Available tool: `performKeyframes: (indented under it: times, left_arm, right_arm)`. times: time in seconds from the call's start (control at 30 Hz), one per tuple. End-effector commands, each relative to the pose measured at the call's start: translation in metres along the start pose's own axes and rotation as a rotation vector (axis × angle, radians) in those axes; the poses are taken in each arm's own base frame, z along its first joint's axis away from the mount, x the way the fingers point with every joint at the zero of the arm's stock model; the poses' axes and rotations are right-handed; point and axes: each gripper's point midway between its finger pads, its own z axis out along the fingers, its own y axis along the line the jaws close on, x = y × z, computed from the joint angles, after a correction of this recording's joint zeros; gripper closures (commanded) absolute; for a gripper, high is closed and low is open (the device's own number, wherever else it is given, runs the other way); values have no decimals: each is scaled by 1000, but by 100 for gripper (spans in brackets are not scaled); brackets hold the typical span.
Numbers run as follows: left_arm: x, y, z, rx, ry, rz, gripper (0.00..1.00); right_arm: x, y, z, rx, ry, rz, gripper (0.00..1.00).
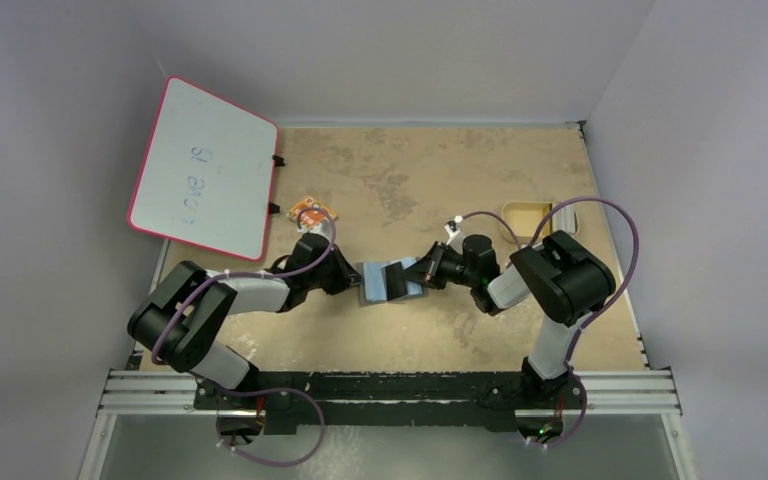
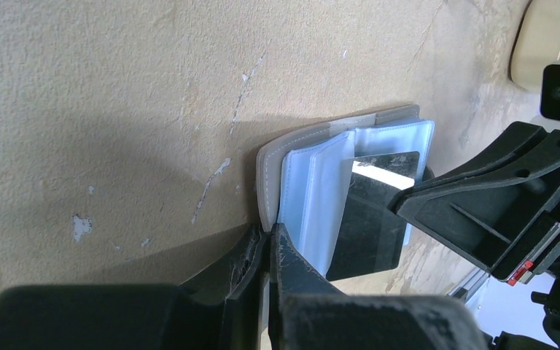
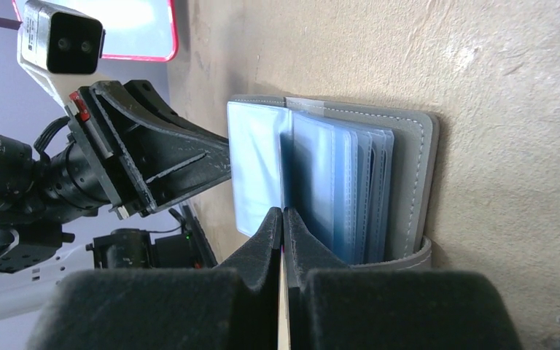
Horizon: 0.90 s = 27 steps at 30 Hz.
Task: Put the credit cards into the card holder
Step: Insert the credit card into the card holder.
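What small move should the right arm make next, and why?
Probably ease the right gripper toward the holder, pushing the card deeper among the blue sleeves. The card looks only partly in, the right jaws are shut on its edge, and the left gripper pinches the holder's grey cover, steadying it.

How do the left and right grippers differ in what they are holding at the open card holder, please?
The left gripper's fingers pinch an edge of the card holder itself; the right gripper's fingers pinch a dark card held against its blue sleeves. The left gripper reaches in from the holder's left side, the right gripper from its right. Both are shut and meet at the holder.
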Motion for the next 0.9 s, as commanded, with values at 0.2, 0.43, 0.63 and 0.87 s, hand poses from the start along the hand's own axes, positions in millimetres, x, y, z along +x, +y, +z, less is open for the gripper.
performKeyframes:
  times: [0.2,0.43,0.63,0.87]
  left_arm:
    - [28,43,-3,-138,73,-16,100]
    - [27,40,-4,-131,75,-15,100]
    - [31,39,-3,-130,82,-21,100]
    - [34,38,-2,-124,84,-27,100]
  right_arm:
    - [-13,5,-3,-5,-84,-56,100]
    - [-18,-2,2,9,-108,-101,100]
    - [-20,-5,2,21,-134,-114,100]
    - [-8,-6,4,24,-103,-111,100]
